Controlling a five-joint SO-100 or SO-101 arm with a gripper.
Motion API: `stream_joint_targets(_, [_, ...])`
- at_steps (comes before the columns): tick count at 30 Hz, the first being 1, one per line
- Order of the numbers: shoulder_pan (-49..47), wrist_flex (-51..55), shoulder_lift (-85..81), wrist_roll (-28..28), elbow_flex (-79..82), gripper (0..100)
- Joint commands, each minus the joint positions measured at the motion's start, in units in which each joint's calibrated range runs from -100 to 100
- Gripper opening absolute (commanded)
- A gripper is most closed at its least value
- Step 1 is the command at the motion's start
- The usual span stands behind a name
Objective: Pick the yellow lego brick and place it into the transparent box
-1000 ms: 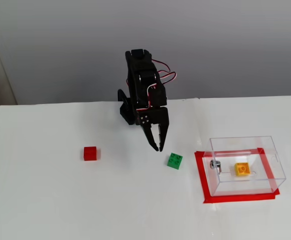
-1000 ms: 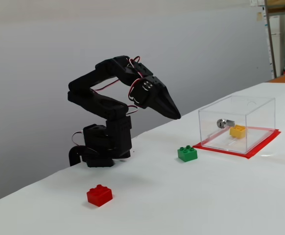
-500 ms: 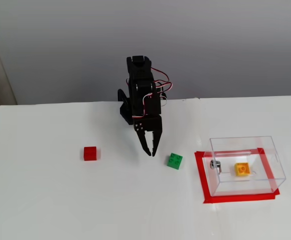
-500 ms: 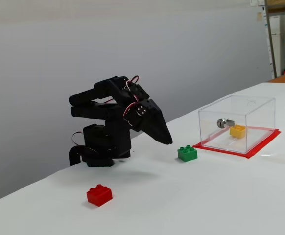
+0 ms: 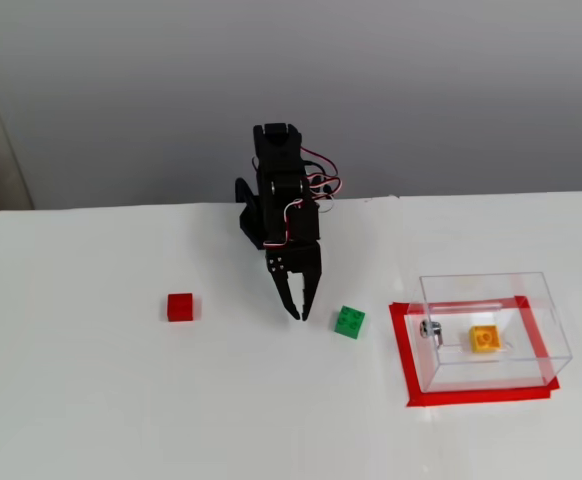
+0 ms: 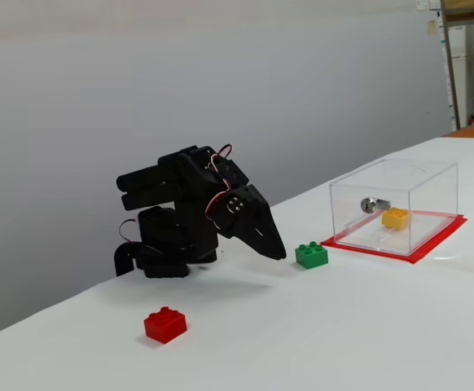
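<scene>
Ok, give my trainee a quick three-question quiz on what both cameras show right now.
1. True or false: the yellow brick lies inside the clear box.
2. Which brick lies nearest the gripper? A) red brick B) green brick C) yellow brick
3. Fill in: the clear box stands inside a frame of ____ tape on the table.

Key
1. True; both fixed views show it on the box floor.
2. B; it lies just right of the fingertips in the higher fixed view, apart from them.
3. Red.
</scene>
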Motion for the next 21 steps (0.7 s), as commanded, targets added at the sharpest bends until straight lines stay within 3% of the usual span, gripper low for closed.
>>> stream_joint_targets(1, [0.42, -0.77, -0.76, -0.18, 1.95, 1])
stream_joint_targets(21, [0.42, -3.12, -0.84, -1.70, 3.76, 2])
